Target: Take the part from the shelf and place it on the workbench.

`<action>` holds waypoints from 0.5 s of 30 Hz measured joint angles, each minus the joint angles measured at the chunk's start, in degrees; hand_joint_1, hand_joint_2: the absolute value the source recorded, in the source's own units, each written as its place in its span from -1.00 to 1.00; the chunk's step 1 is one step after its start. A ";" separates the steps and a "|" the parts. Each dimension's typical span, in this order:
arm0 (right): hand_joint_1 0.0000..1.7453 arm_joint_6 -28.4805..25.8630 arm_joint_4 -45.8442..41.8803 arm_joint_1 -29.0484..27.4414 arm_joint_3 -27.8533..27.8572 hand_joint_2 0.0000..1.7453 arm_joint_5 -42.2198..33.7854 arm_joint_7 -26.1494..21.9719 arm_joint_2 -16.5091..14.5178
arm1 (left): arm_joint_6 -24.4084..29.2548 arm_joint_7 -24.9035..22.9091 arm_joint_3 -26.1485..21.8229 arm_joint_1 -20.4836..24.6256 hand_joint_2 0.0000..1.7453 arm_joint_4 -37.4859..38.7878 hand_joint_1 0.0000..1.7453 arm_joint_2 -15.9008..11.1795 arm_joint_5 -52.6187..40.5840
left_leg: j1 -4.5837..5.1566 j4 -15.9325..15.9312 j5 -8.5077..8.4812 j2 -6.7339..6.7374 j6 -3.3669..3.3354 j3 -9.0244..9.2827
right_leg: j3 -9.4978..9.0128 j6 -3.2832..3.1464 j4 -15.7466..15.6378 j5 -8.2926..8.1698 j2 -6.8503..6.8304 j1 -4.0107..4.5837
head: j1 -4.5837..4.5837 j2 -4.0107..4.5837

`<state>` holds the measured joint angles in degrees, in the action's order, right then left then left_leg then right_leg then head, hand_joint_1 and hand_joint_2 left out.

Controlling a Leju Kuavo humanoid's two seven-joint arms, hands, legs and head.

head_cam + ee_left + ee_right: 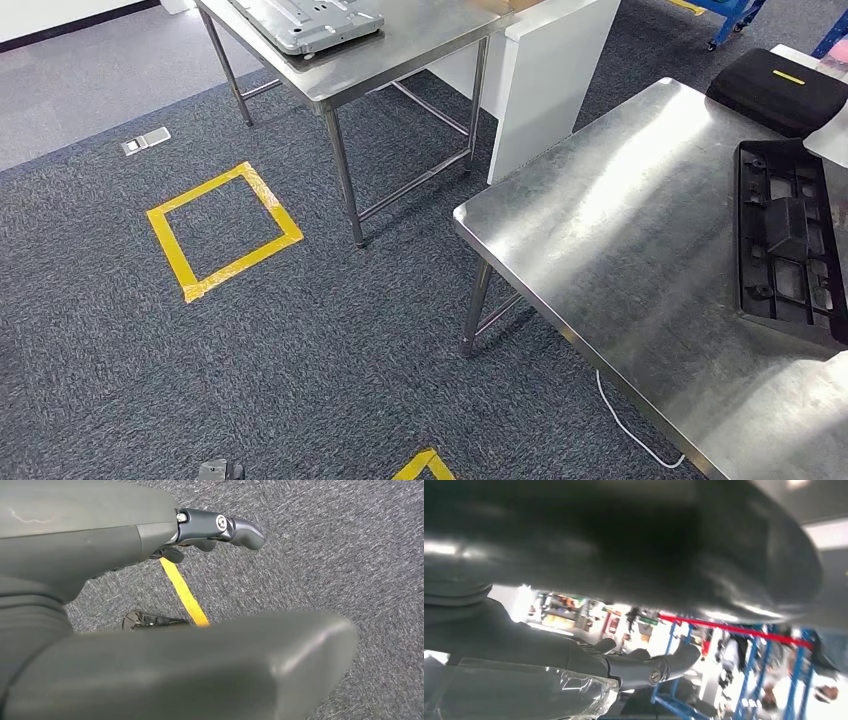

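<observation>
The steel workbench (640,250) fills the head view from three to five o'clock. A second steel table (400,50) at twelve o'clock carries a grey metal plate (310,20). The black plastic part (790,240) lies flat on the workbench at three o'clock. The left hand (150,605) hangs over carpet, fingers (235,527) apart, holding nothing. Whether the right hand (599,605) grips anything I cannot tell.
</observation>
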<state>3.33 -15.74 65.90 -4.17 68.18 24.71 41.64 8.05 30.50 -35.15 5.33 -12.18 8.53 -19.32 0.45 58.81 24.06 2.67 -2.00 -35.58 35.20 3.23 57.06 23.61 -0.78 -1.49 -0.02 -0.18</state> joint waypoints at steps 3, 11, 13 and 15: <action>-1.00 1.08 0.07 0.05 0.00 1.00 0.61 0.95 0.17 | -0.17 -0.29 -0.01 -0.08 -1.00 0.01 -1.00 0.20 -0.05 | 0.00 0.00 0.00 0.00 0.00 -0.01 | 0.00 0.00 0.00 0.00 0.00 0.00 | 0.00 0.00; -1.00 -7.72 0.07 0.08 0.00 1.00 2.55 -3.49 0.63 | 0.21 -0.95 -0.36 -0.36 -1.00 0.03 -1.00 0.92 0.20 | 0.01 0.00 0.02 -0.01 -0.02 -0.02 | 0.00 0.00 0.00 0.00 -0.01 -0.01 | 0.01 0.00; -1.00 -9.69 0.07 0.07 0.00 1.00 2.71 -4.26 0.62 | 0.20 -0.95 -0.43 -0.42 -1.00 0.03 -1.00 1.04 0.30 | 0.05 0.08 0.06 -0.01 -0.02 -0.08 | -0.04 0.07 -0.11 -0.05 -0.06 -0.13 | 0.01 0.00; -1.00 -11.36 0.00 0.07 0.00 1.00 2.73 -4.73 0.68 | 0.19 -0.95 -0.47 -0.47 -1.00 0.03 -1.00 1.12 0.36 | 0.06 -0.18 0.04 -0.02 -0.51 -0.01 | -0.33 0.54 -0.76 -0.37 -0.17 -0.62 | -0.07 0.00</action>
<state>-8.02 -15.74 65.97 -4.17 70.91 19.99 42.32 8.24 29.55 -35.62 4.86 -12.15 9.65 -18.96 0.51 58.63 24.11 2.65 -2.52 -35.59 34.87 3.78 56.30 23.25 -0.96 -2.12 -0.09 -0.17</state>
